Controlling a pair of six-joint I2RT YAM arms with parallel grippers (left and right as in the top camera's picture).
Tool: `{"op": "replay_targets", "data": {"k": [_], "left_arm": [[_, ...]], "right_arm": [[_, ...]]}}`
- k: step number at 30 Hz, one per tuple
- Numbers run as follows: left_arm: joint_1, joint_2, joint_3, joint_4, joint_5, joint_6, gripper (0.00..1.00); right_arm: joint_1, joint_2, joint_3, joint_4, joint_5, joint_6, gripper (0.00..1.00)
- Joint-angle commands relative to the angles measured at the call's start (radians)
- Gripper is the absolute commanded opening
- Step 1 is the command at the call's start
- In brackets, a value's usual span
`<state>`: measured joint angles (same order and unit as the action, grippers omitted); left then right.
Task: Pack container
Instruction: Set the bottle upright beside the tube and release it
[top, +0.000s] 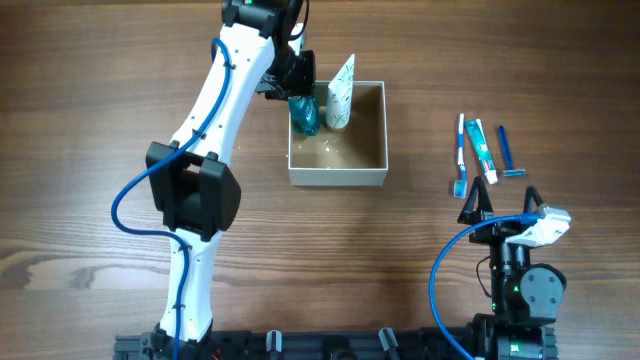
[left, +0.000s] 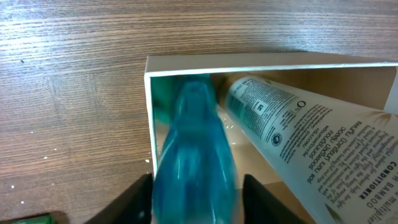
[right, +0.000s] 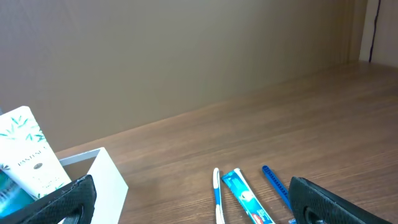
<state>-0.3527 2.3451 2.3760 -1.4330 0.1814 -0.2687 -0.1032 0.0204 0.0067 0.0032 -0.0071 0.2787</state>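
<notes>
The container (top: 337, 178) is a square white box with a tan inside, at the table's middle back. It also shows in the left wrist view (left: 249, 62) and the right wrist view (right: 109, 177). My left gripper (top: 297, 82) is opening around a teal bottle (top: 305, 115), whose lower end is inside the box's back left corner. The bottle (left: 194, 155) sits between the fingers (left: 198, 202). A white conditioner tube (top: 341, 92) leans in the box beside it (left: 311, 130). My right gripper (top: 482, 205) is open and empty, raised near the front right (right: 199, 208).
A toothbrush (top: 461, 155), a toothpaste tube (top: 482, 148) and a blue razor (top: 508, 150) lie side by side on the wooden table right of the box, just beyond my right gripper. They also show in the right wrist view: the toothbrush (right: 216, 190), the toothpaste (right: 244, 196), the razor (right: 277, 183).
</notes>
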Motion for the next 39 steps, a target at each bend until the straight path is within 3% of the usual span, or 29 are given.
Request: {"op": "replay_targets", "data": {"k": [1,15,29,34,39], "left_arm": [[-0.005,-0.009,0.018,0.005,0.008,0.002,0.49],[-0.005,-0.017,0.018,0.05,0.016,-0.002,0.52],[-0.002,-0.161,0.018,0.127,0.031,-0.002,0.53],[0.016,-0.263,0.018,0.166,0.029,-0.005,0.71],[0.07,-0.354,0.018,0.092,-0.032,-0.005,0.73]], "right_arm": [[0.006,0.0,-0.002,0.003,0.006,-0.006,1.0],[0.006,0.0,-0.002,0.003,0.006,-0.006,1.0],[0.006,0.0,-0.002,0.003,0.006,-0.006,1.0],[0.006,0.0,-0.002,0.003,0.006,-0.007,1.0],[0.006,0.0,-0.002,0.003,0.006,-0.006,1.0]]}}
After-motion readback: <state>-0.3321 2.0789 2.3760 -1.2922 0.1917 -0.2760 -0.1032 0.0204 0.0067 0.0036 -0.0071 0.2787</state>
